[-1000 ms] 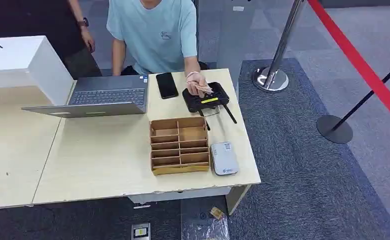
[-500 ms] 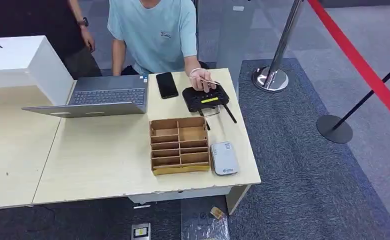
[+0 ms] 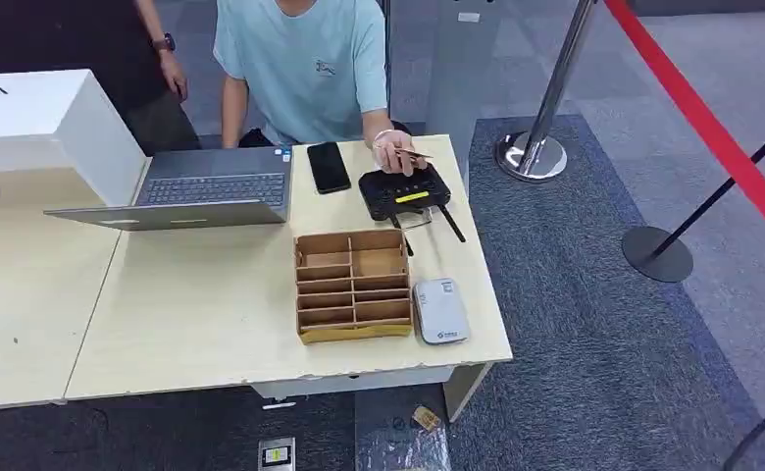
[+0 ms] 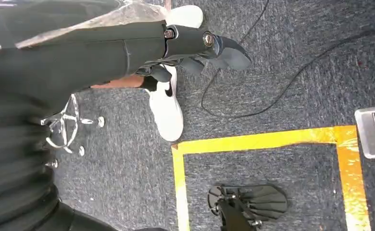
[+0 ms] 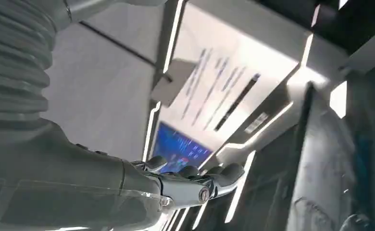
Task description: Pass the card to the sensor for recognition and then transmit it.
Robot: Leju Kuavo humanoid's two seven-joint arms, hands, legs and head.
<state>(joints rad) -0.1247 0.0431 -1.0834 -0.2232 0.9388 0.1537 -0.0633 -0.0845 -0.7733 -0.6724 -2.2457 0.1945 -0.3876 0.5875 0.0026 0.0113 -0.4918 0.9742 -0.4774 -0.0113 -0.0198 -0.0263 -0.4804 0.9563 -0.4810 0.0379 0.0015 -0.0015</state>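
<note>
A person in a light blue T-shirt (image 3: 305, 59) sits at the far edge of the tabletop (image 3: 202, 304), at about 12 o'clock in the head view. The person's hand (image 3: 395, 157) pinches the card (image 3: 416, 155) just above the black card reader (image 3: 404, 190), which lies at 1 o'clock from the wooden divided tray (image 3: 351, 285). A grey-white sensor box (image 3: 439, 310) sits just beside the tray at its 3 o'clock, near the tabletop's front corner. A black phone (image 3: 327, 167) lies at 9 o'clock from the reader, and an open laptop (image 3: 197, 188) stands further that way.

The left hand (image 4: 195, 45) hangs over grey carpet (image 4: 281, 62), its fingers (image 4: 226, 53) loosely apart and holding nothing. The right hand (image 5: 190, 183) has its fingers (image 5: 224, 172) extended side by side, with nothing in them, before a lit panel with a blue screen (image 5: 181, 147).
</note>
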